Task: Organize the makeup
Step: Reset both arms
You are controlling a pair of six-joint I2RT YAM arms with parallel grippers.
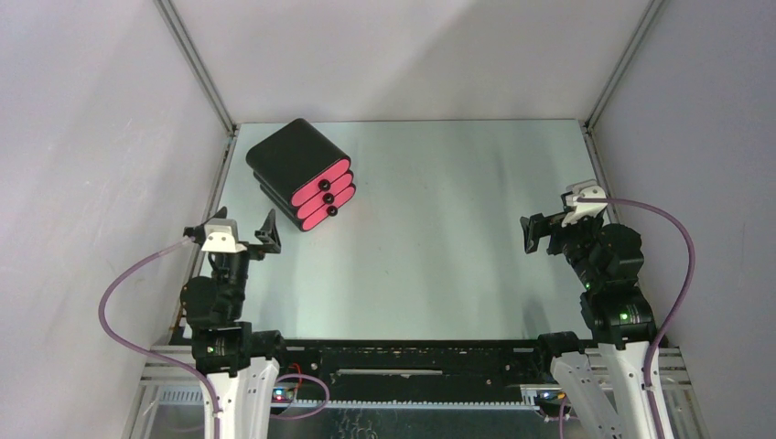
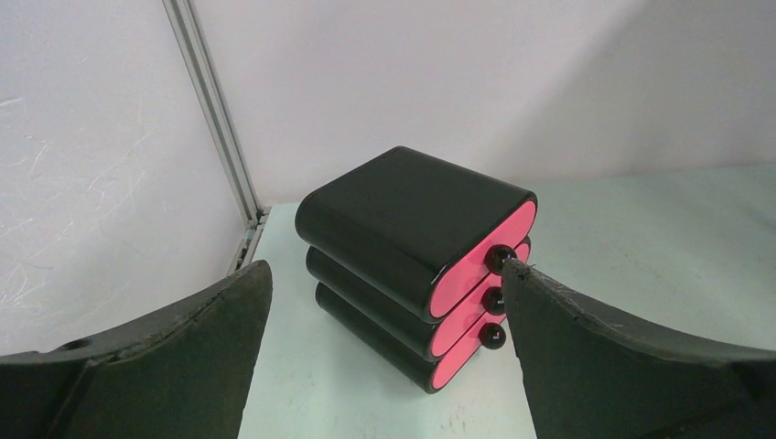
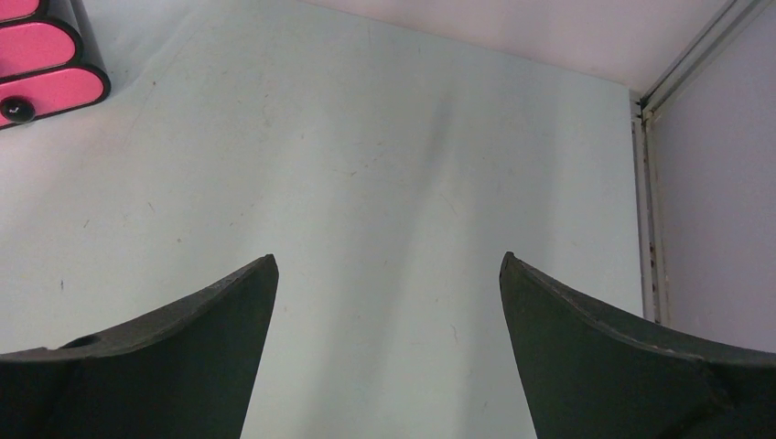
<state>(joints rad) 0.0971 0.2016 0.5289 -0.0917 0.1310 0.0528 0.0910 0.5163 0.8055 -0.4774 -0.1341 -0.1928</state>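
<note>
No makeup shows in any view; it is hidden or out of view. My left gripper (image 1: 231, 230) hovers open at the table's left side and holds nothing. In its wrist view the left gripper (image 2: 385, 265) faces the black box with three pink drawers (image 2: 412, 238), a short way ahead. All three drawers are pushed in. My right gripper (image 1: 542, 233) stands open over bare table at the right side. Between the fingers of the right gripper (image 3: 388, 258) I see only the pale green surface.
The drawer box (image 1: 300, 174) sits at the back left of the table (image 1: 439, 238), its pink fronts and black knobs turned toward the front right. Its lower corner shows in the right wrist view (image 3: 46, 55). White walls with metal corner posts (image 1: 197, 64) enclose the table.
</note>
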